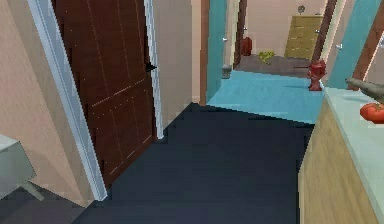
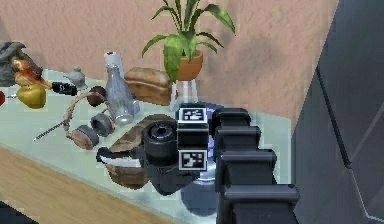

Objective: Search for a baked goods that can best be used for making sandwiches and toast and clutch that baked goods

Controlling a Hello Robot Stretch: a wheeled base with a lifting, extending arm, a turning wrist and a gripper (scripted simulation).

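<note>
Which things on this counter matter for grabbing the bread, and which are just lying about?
For the job: brown loaf; round brown lump at the gripper, possibly bread too.
Lying about: potted plant; glass bottle; fruit.

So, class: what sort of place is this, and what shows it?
Probably a home kitchen: a countertop bearing a bread loaf, fruit and a bottle; a wooden door stands nearby.
</note>
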